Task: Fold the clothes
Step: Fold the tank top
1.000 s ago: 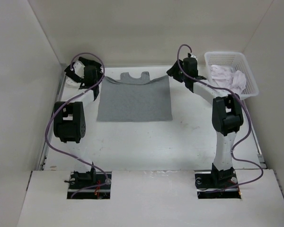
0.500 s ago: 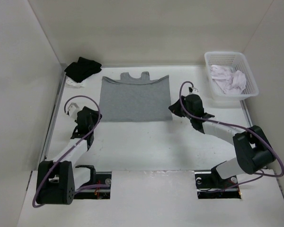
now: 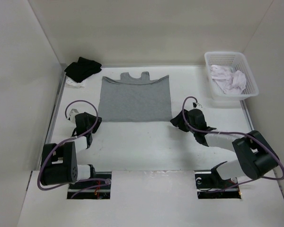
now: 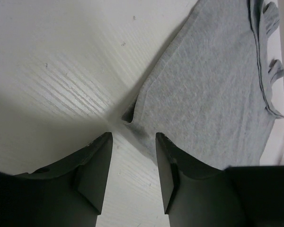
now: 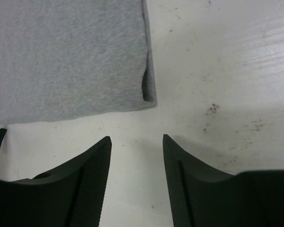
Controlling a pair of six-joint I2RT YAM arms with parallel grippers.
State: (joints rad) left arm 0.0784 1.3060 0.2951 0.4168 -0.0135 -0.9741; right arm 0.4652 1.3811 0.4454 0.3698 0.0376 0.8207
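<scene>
1. I see the heather-grey sleeveless knit tank top (image 3: 136, 98) lying flat on the white counter (image 3: 142, 146). It sits toward 12 o'clock from the counter's middle, with its scooped neck and straps on its 12 o'clock edge.
2. Its hem runs along the 6 o'clock side. On the left wrist camera the 7 o'clock corner of the tank top (image 4: 213, 85) is curled up slightly. On the right wrist camera the 5 o'clock corner of the tank top (image 5: 71, 56) shows a small gap between its layers.
3. My left end effector (image 3: 96, 124) sits low at that 7 o'clock corner. On its own camera the left end effector (image 4: 133, 142) has its jaws standing apart. The curled corner is just ahead of them, and I cannot tell whether they touch it.
4. My right end effector (image 3: 176, 122) is just beside the 5 o'clock corner. On its own camera the right end effector (image 5: 136, 141) is spread wide, with only bare counter between the jaws and the cloth clear of them.
5. A crumpled black garment (image 3: 83, 67) lies at 10 o'clock from the top, in the far left corner.
6. A white plastic mesh basket (image 3: 250, 80) stands at 2 o'clock, well apart from the top. A rumpled white-pinkish cloth (image 3: 227, 78) is inside it.
</scene>
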